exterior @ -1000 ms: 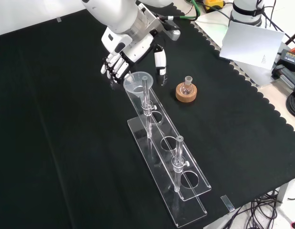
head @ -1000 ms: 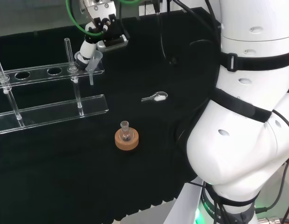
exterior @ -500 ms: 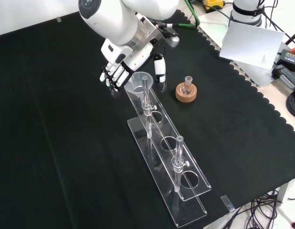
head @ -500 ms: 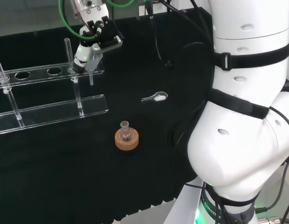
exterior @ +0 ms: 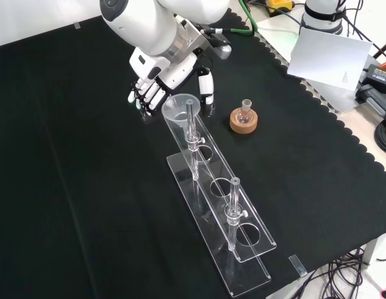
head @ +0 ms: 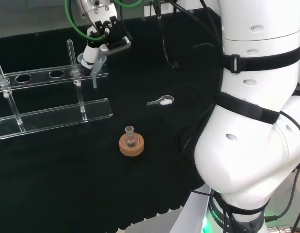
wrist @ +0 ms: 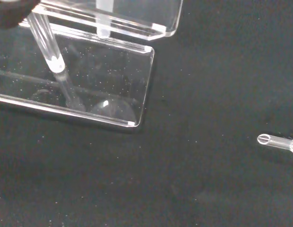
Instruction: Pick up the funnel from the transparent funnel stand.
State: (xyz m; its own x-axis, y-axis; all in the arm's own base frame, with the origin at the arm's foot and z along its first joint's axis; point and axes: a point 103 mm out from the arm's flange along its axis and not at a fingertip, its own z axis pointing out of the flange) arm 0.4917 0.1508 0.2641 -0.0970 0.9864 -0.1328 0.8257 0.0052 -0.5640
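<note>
The black cloth [exterior: 68, 187] is covering the bench, and the clear funnel stand [exterior: 221, 205] is lying across it as the landmark for everything else. In the front view the stand is running from near the hand down toward the lower right, with two upright rods and a row of round holes in its upper shelf. The funnel [exterior: 179, 107] is sitting in the stand's far end hole, its wide mouth up and its stem hanging through the shelf; the nearer rod is rising right in front of it in that view.

The hand [exterior: 156, 80] is hovering just beyond that end of the stand, its fingers [exterior: 139, 95] hanging fairly straight and spread apart on the funnel's left, the thumb [exterior: 207, 86] on its right, gripping nothing. In the head view the hand [head: 91, 54] is pressing close against the funnel [head: 98, 64]; whether they touch I cannot tell.

To the right of the stand's funnel end in the front view, a small flask [exterior: 245, 112] is standing in a cork ring [exterior: 244, 122]. In the head view a small clear bulb with a narrow tube neck is lying on the cloth, well apart from the stand. No writing is legible.
</note>
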